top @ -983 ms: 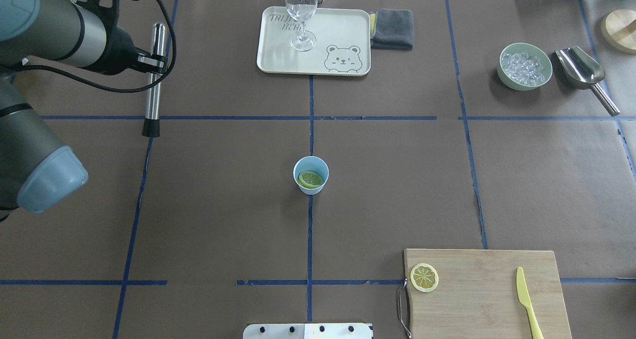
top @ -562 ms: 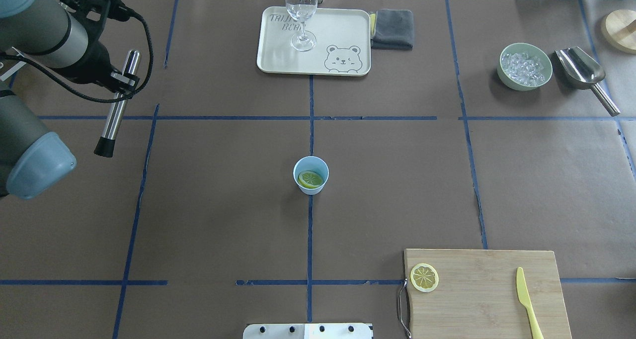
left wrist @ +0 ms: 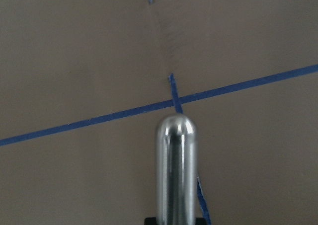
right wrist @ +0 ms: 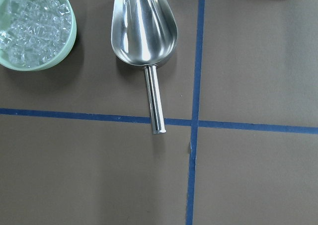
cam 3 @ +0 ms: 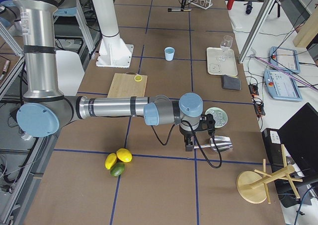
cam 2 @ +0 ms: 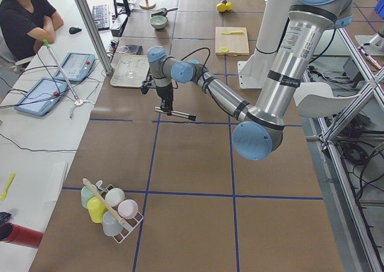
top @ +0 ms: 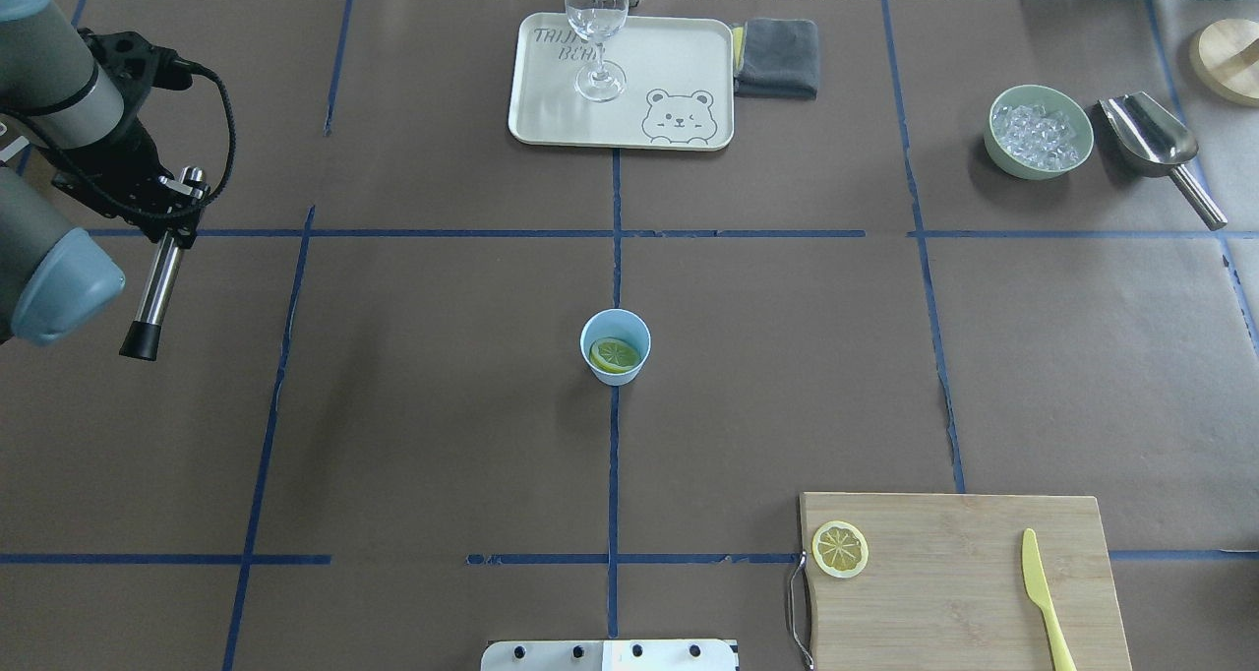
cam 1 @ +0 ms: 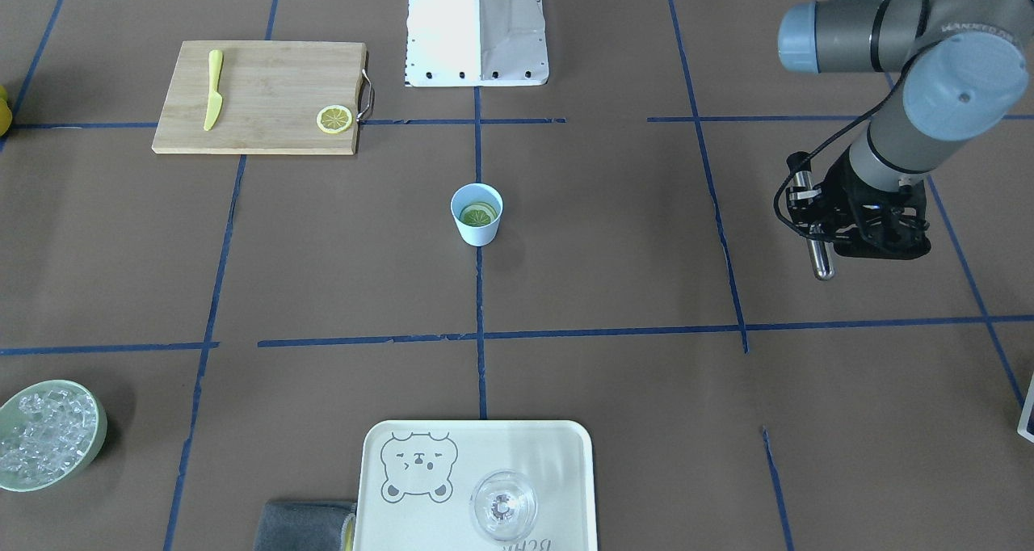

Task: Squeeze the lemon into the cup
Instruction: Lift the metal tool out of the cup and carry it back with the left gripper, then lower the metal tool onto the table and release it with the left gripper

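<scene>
The lemon [top: 616,355] lies inside the blue cup [top: 618,378] at mid-table; well apart, the left gripper [top: 180,199] is clamped round a steel rod [top: 157,287]; the right gripper [cam 3: 189,144] hangs over a scoop [cam 3: 218,144], its opening impossible to tell.

Overhead and front-facing views look down from opposite sides (sharing the cup [top: 618,323]).

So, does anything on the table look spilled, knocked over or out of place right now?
Nothing stands out. The lemon lies tilted inside the cup, which stands upright with no spill around it. The glass is upright on the tray. The left gripper holds a metal rod off to one side.
</scene>
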`<state>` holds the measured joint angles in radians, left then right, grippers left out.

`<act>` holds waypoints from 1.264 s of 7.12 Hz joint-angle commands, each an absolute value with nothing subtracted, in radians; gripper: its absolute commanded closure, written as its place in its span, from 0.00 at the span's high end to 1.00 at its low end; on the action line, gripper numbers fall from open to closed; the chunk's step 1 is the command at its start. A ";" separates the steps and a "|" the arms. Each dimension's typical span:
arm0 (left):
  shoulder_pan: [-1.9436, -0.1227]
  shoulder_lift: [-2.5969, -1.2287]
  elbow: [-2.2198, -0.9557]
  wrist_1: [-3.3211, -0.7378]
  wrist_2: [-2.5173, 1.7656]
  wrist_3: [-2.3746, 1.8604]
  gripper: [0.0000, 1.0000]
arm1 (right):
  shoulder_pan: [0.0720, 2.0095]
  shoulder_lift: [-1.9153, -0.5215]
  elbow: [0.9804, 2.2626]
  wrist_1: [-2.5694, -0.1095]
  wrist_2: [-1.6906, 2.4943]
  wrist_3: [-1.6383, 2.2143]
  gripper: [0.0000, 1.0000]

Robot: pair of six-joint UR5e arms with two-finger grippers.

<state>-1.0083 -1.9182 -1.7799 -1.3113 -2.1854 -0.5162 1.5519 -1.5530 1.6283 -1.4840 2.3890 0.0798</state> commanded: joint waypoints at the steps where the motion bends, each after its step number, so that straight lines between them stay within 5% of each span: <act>1: -1.017 -1.911 -1.669 -1.318 -2.209 -0.557 0.00 | 1.551 -1.543 1.629 -1.483 2.387 0.080 1.00; 9: -0.985 -1.908 -1.532 -1.433 -2.207 -0.557 0.00 | 1.551 -1.520 1.624 -1.485 2.387 0.083 1.00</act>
